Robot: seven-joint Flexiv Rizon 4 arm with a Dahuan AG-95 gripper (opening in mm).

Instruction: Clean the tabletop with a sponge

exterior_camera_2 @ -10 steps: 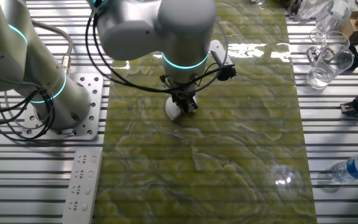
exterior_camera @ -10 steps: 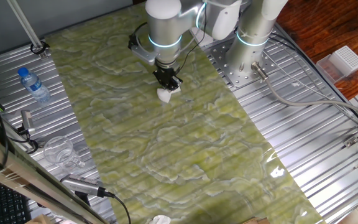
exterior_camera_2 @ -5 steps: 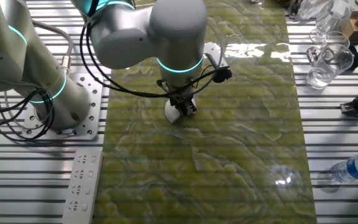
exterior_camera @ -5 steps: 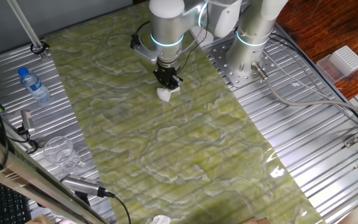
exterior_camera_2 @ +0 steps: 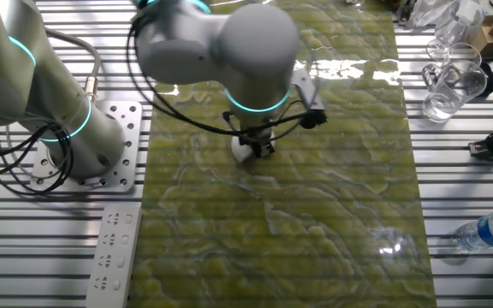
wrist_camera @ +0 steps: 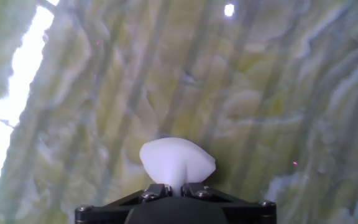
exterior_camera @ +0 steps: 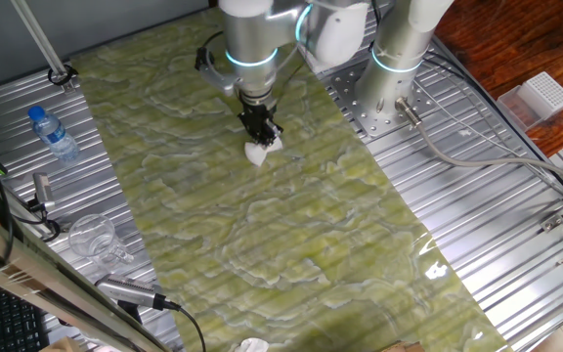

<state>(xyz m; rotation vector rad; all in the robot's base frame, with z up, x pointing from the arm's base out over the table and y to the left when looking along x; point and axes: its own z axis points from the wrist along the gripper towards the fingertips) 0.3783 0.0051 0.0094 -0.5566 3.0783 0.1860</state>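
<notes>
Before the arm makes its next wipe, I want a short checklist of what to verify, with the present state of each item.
1. Sponge held in the gripper: ok, pinched between the fingers.
2. Sponge touching the tabletop: cannot tell; it looks down on it in both fixed views.
3. Sheet around the sponge free of objects: ok.
4. Arm cable clear of the sponge: ok.
5. Crumpled white scrap at the sheet's near edge: not ok if the wipe goes that far.
</notes>
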